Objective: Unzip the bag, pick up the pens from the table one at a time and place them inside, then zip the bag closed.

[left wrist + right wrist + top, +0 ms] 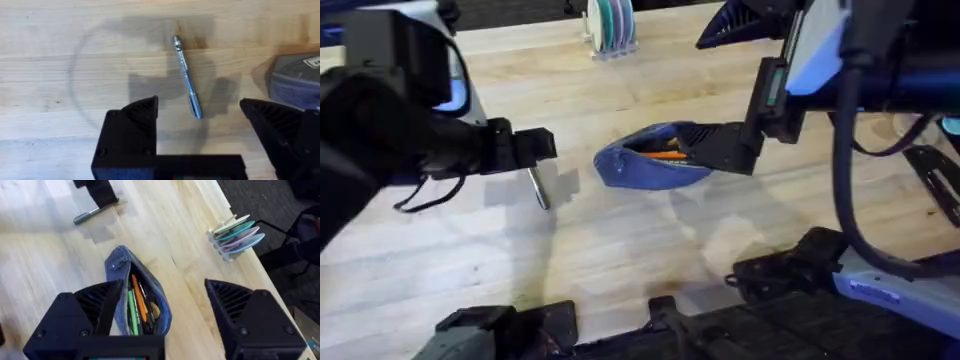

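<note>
Lying on the table [620, 250] near the middle, the bag [645, 165] is unzipped with orange and green pens [136, 307] inside. The right gripper [165, 315] is spread wide, high above the bag. The left gripper [200, 125] hangs released over a silvery pen [187, 77] left of the bag.

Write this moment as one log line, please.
bag: unzipped, pens inside | silver pen: on table | left fingers: open above it | right fingers: open high above bag

Loose pen [538, 188] on the table [620, 250], left of the bag [655, 160].
</note>
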Motion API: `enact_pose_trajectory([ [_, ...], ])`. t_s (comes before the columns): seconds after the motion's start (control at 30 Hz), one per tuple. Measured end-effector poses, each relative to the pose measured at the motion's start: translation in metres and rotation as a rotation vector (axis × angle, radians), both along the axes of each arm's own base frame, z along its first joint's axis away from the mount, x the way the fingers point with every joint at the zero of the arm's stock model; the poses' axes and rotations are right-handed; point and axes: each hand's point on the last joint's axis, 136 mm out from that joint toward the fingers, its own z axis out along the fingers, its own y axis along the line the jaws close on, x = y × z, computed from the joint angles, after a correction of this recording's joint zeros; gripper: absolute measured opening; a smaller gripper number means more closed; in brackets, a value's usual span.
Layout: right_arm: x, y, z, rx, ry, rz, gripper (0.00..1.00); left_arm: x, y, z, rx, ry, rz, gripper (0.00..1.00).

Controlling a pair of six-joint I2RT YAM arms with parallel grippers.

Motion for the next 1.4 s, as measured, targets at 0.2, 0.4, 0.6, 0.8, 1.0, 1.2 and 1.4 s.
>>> enact_pose_trajectory([
  [0.2, 0.0, 0.0, 0.0, 0.0, 0.0, 0.0, 0.998, 0.011, 0.001, -0.032, 0.011, 0.093, 0.031, 0.993],
  [0.4, 0.0, 0.0, 0.0, 0.0, 0.0, 0.0, 0.998, 0.019, 0.0, -0.06, 0.022, 0.156, 0.039, 0.993],
  [0.6, 0.0, 0.0, 0.0, 0.0, 0.0, 0.0, 0.998, 0.02, 0.0, -0.081, 0.032, 0.215, 0.039, 0.993],
  [0.8, 0.0, 0.0, 0.0, 0.0, 0.0, 0.0, 0.998, 0.019, 0.0, -0.095, 0.038, 0.268, 0.042, 0.996],
  [1.0, 0.0, 0.0, 0.0, 0.0, 0.0, 0.0, 0.998, 0.023, 0.0, -0.095, 0.039, 0.275, 0.047, 0.749],
  [1.2, 0.0, 0.0, 0.0, 0.0, -0.001, 0.0, 0.998, 0.025, 0.001, -0.095, 0.039, 0.27, 0.052, 0.334],
  [1.4, 0.0, 0.0, 0.0, 0.001, 0.0, 0.0, 0.998, 0.025, 0.003, -0.095, 0.049, 0.267, 0.057, 0.063],
])
